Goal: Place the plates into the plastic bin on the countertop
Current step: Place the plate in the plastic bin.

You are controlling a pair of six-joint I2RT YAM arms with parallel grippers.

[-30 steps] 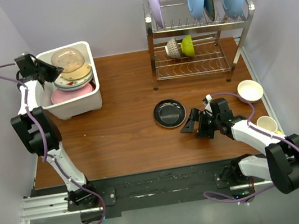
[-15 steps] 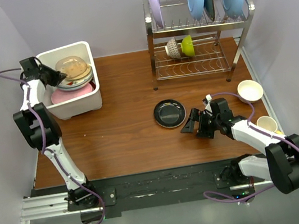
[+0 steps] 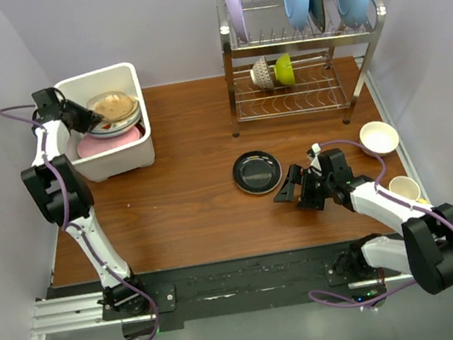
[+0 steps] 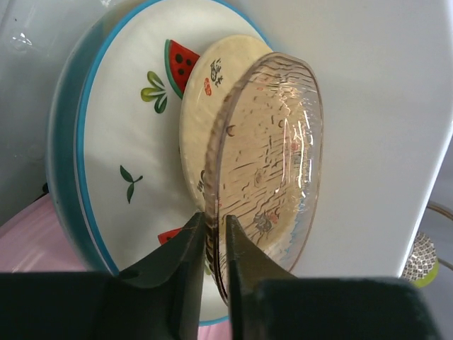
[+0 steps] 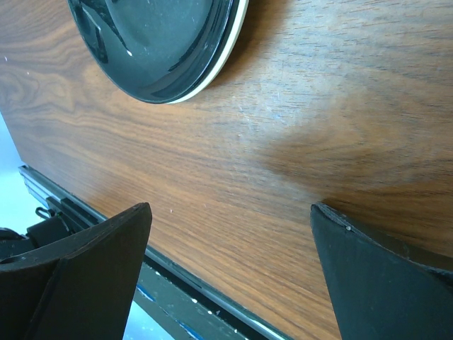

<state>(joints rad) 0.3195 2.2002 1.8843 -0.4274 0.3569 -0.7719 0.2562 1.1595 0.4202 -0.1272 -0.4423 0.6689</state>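
My left gripper (image 3: 90, 116) is shut on the rim of a clear, amber-tinted glass plate (image 3: 113, 104), held over the stack inside the white plastic bin (image 3: 113, 164). In the left wrist view the jaws (image 4: 214, 221) pinch the glass plate's (image 4: 272, 149) edge. It stands close against a small yellowish plate (image 4: 202, 92), which lies on the fruit-motif plate (image 4: 134, 142). A pink plate (image 3: 110, 143) lies lower in the bin. A dark plate (image 3: 257, 171) lies on the countertop (image 3: 188, 202). My right gripper (image 3: 289, 186) is open and empty just right of it; the dark plate also shows in the right wrist view (image 5: 156, 42).
A two-tier steel wire rack (image 3: 309, 92) stands at the back right with light-blue and lilac plates upright and small bowls below. A cream bowl (image 3: 378, 137) and a mug (image 3: 404, 188) sit near the right edge. The bin is in the back left corner.
My left gripper has carried the glass plate down and a little right, close onto the stack in the bin. The right arm and the dark plate have not moved.
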